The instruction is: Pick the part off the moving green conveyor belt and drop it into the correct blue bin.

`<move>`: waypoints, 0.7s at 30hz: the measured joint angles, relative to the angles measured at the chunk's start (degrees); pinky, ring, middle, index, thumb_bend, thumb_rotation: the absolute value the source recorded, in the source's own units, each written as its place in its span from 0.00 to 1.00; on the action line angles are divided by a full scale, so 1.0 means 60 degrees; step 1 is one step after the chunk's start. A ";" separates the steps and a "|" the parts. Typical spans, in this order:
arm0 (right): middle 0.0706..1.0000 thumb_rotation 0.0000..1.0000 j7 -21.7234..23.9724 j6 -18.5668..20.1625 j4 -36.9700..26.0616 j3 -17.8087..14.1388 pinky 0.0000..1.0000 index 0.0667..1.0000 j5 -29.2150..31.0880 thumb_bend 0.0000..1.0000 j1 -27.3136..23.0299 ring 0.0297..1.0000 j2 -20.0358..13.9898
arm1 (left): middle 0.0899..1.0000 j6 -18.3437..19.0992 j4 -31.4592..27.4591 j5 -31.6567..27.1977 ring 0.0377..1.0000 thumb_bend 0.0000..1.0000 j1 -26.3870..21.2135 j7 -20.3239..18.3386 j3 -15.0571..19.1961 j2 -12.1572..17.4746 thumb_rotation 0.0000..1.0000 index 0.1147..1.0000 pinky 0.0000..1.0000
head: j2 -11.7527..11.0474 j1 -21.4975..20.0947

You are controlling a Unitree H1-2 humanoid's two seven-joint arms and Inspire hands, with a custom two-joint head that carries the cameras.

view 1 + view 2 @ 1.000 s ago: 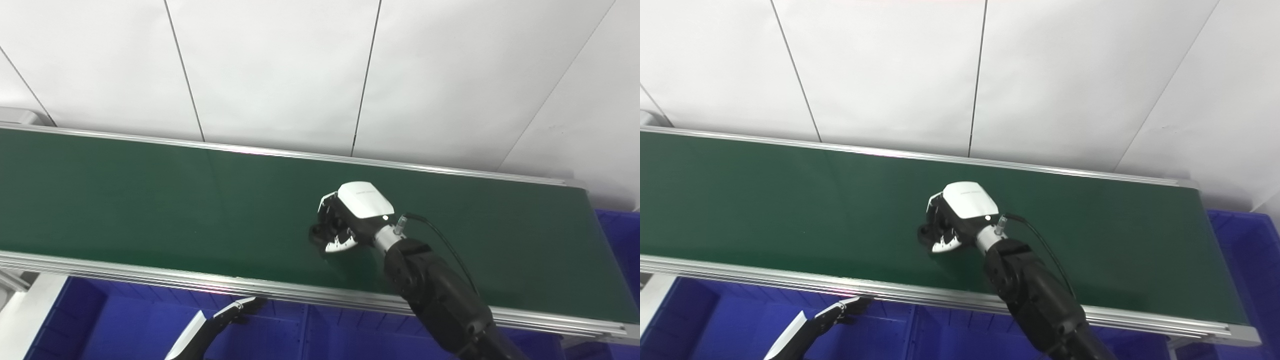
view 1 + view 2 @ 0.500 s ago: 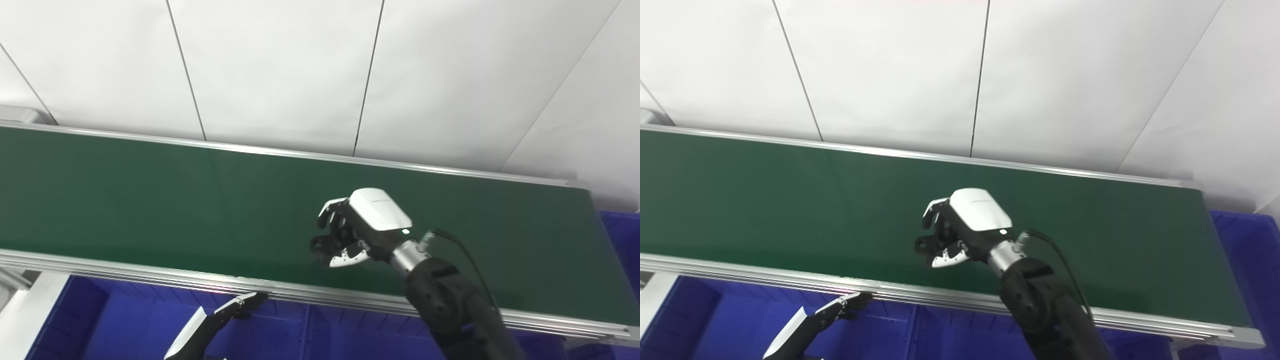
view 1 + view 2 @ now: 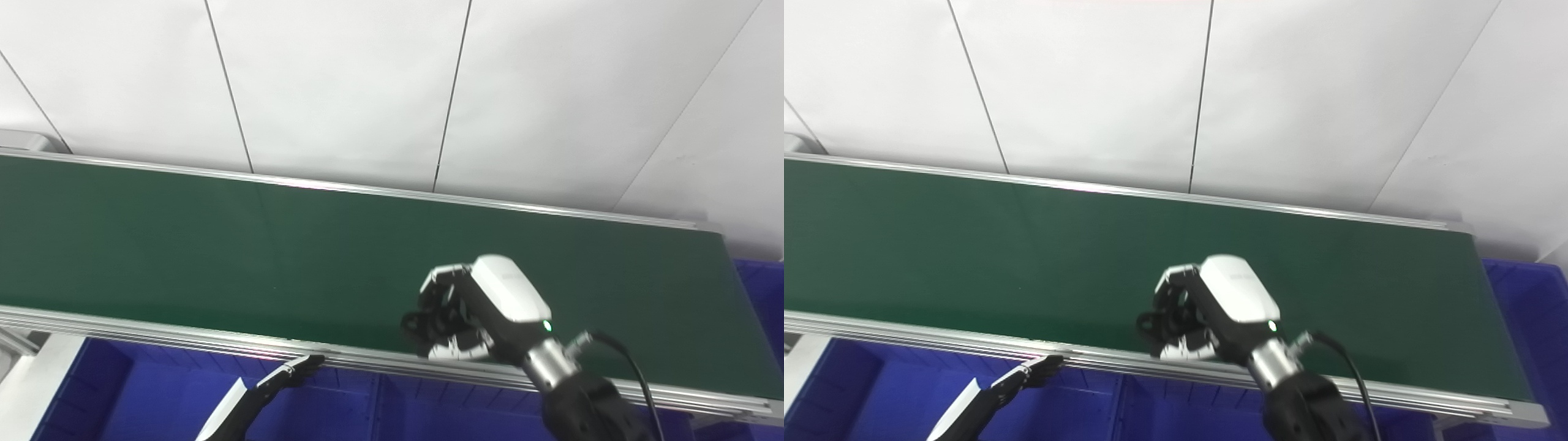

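Observation:
The green conveyor belt (image 3: pixel 184 245) crosses the picture from left to right. My right hand (image 3: pixel 478 315) hovers over the belt's near edge, its fingers curled shut on a small black part (image 3: pixel 411 323) that sticks out on the hand's left side. Most of the part is hidden by the fingers. My left hand (image 3: pixel 288 375) is low at the bottom, just below the front rail and over a blue bin (image 3: pixel 153 398). Its fingers are stretched out flat and hold nothing.
Blue bins run below the belt's front aluminium rail (image 3: pixel 153 334), with a divider (image 3: pixel 375 404) between two of them. Another blue bin (image 3: pixel 762 288) stands past the belt's right end. White wall panels rise behind the belt.
My right hand has pulled back from the middle of the belt toward its near edge and rightward, carrying the black part. The left hand has hardly moved.

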 measured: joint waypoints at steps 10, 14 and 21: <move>0.49 0.00 0.0011 0.0523 -0.0977 -0.0475 0.26 0.45 0.0375 0.51 0.2367 0.36 0.0248 | 0.86 0.0000 -0.0473 -0.0350 0.85 0.88 0.0194 -0.0816 0.0693 0.0200 0.59 0.86 0.83 | 0.1027 0.0366; 0.48 0.00 -0.0163 0.0520 -0.0940 -0.0587 0.25 0.45 0.0443 0.51 0.2987 0.37 0.0239 | 0.86 0.0000 -0.0625 -0.0368 0.84 0.87 0.0187 -0.1132 0.0879 0.0164 0.57 0.85 0.81 | 0.1057 0.0425; 0.44 0.00 -0.1092 0.0116 0.0206 -0.0517 0.18 0.45 0.0631 0.53 0.3552 0.22 0.0262 | 0.85 0.0000 -0.0807 -0.0560 0.84 0.87 0.0326 -0.1745 0.1339 -0.0225 0.54 0.84 0.81 | 0.1101 0.0498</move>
